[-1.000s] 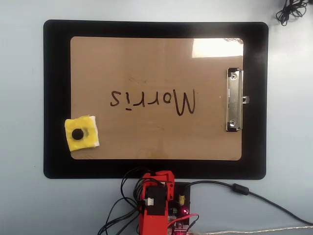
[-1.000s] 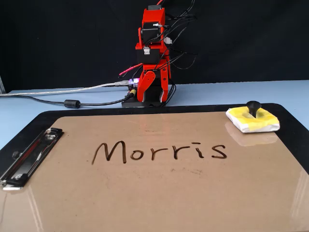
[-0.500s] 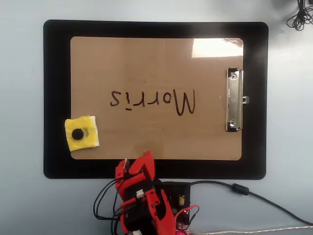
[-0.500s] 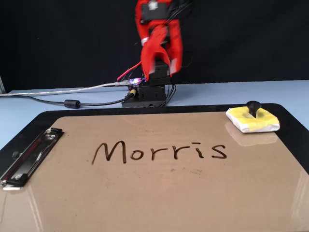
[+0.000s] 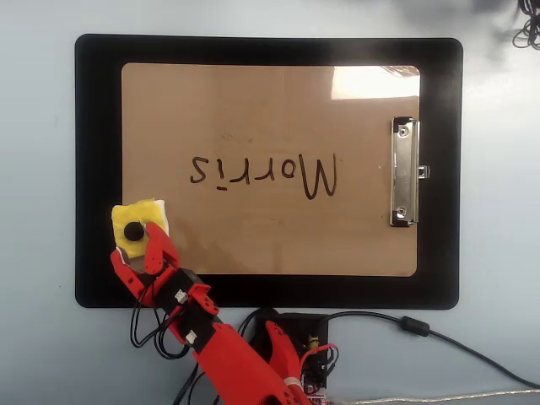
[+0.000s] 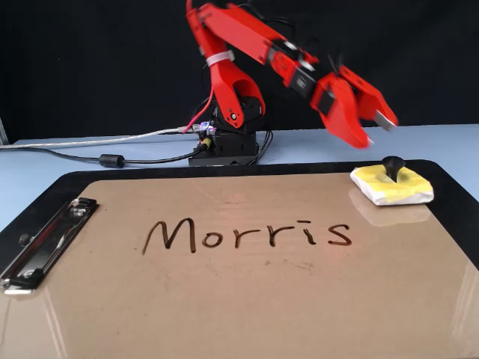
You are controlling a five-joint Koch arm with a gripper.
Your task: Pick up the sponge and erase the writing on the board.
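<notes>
Your hand (image 6: 376, 129) hangs in the air above and just short of the sponge (image 6: 392, 185), its 2 jaws apart with nothing between them. From overhead the hand (image 5: 137, 251) overlaps the sponge's (image 5: 139, 218) near edge. The sponge sits flat on the board's (image 5: 270, 101) corner, knob up, partly overhanging onto the black mat (image 5: 97, 126). The writing (image 5: 263, 175) "Morris" lies whole across the board's middle, well apart from the sponge.
</notes>
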